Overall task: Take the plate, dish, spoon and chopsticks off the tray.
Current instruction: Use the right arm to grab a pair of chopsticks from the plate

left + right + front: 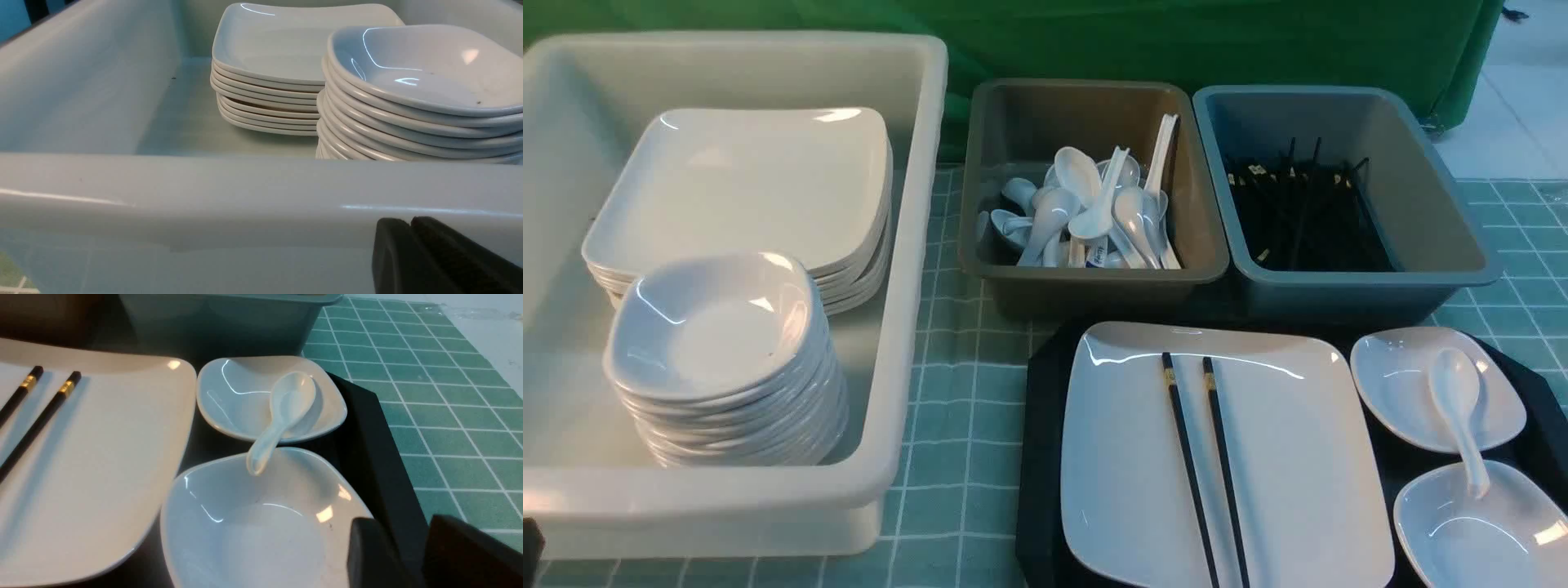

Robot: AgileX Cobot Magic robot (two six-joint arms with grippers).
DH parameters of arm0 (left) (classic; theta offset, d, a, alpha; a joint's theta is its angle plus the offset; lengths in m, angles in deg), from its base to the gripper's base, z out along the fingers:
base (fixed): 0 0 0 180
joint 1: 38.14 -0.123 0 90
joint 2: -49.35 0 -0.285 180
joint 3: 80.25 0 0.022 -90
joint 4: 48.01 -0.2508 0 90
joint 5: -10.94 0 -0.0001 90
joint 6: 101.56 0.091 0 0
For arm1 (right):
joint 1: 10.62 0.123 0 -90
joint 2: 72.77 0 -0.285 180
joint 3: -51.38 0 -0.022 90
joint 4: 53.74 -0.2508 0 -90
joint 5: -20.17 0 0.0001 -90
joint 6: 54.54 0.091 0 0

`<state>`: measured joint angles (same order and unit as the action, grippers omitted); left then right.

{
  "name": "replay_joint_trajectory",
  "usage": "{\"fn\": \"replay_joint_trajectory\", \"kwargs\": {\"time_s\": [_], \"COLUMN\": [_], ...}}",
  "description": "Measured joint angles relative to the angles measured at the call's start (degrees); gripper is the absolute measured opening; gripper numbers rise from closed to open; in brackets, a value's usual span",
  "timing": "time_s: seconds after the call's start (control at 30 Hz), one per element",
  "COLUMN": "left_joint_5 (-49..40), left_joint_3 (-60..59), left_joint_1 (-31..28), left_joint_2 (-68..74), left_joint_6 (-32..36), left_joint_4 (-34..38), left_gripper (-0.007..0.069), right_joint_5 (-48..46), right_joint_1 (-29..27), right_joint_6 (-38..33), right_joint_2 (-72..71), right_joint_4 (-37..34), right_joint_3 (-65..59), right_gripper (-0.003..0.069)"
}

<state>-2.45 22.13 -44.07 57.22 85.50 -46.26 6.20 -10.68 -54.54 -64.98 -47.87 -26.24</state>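
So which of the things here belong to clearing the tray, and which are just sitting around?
Job: tray, plate, chopsticks on it, spoon, far small dish, near small dish.

Around: white tub with stacked plates and stacked dishes, brown tub of spare spoons, grey-blue tub of spare chopsticks, checked cloth.

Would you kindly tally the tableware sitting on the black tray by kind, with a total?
Plate: 1
Small dishes: 2
Spoon: 1
Chopsticks: 2
Total: 6
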Motion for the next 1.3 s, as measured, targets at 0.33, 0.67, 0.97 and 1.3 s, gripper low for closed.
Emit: {"fn": "replay_joint_trajectory", "kwargs": {"time_s": [0.33,0.67,0.97,1.3], "left_joint_5": [0.0,3.7,18.7,50.4], "left_joint_3": [0.0,0.0,0.0,1.2], "left_joint_1": [0.0,0.0,0.0,0.0], "left_joint_2": [0.0,0.0,0.0,-0.1], "left_joint_6": [0.0,-0.3,-1.3,-25.7], "left_joint_4": [0.0,5.7,21.9,20.3], "left_gripper": [0.0017,0.0017,0.0017,0.0017], "right_joint_5": [0.0,0.0,0.0,0.5], "right_joint_1": [0.0,0.0,0.0,0.0], "right_joint_6": [0.0,0.0,0.0,0.0], "right_joint_2": [0.0,0.0,0.0,0.0], "right_joint_4": [0.0,0.0,0.0,0.0], "right_joint_3": [0.0,0.0,0.0,0.0], "right_gripper": [0.0241,0.0241,0.0241,0.0241]}}
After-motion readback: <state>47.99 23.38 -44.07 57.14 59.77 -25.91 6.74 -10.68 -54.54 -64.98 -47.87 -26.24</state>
